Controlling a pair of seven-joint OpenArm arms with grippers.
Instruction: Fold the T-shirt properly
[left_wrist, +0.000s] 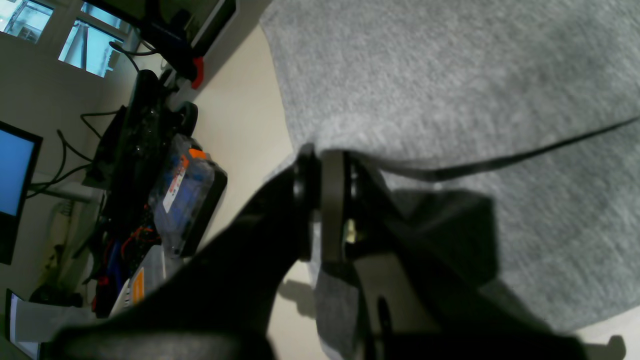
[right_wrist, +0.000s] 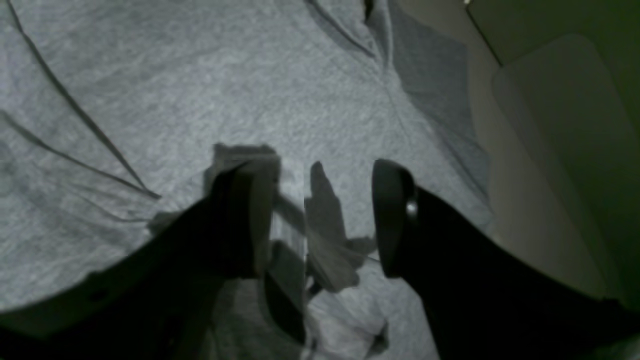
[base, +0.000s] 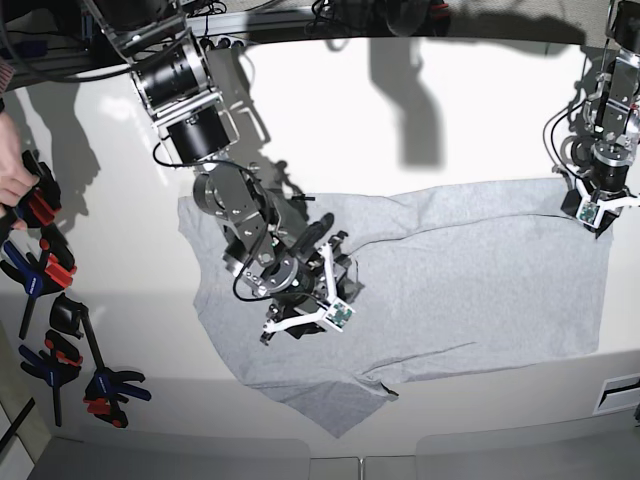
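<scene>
Spread across the middle and right of the pale, smooth desk (base: 420, 110): a large light heather-grey cotton T-shirt (base: 470, 290), plain side up, soft and finely flecked, roughly rectangular with a pointed flap hanging toward 6 o'clock near the front edge. Long shallow creases running across the cloth; in the right wrist view, thin dark fold lines at 9 o'clock and a seam ridge at 1 o'clock.

Right gripper (base: 325, 290) of matte black plastic, hovering over the shirt's left part, at about 9 o'clock from the cloth's centre. Fingers (right_wrist: 392, 215) spread apart, nothing between them, only rumpled grey fabric lying beneath the gap; rounded dark pads, one with a small bright rivet.

Left gripper (base: 598, 212) at the shirt's far right corner, about 2 o'clock from its centre. Fingers (left_wrist: 332, 205) pressed together, flat and dark with disc-shaped edges, closed on a bunched edge of the grey cloth in the left wrist view, a dark fold of fabric trailing below them.

At 9 o'clock on the desk, a scatter of black spring clamps with red and blue tips (base: 60, 340). Beyond the desk edge in the left wrist view, a clear plastic case with orange latches (left_wrist: 187, 200) and a blue-lit screen (left_wrist: 12, 170).
</scene>
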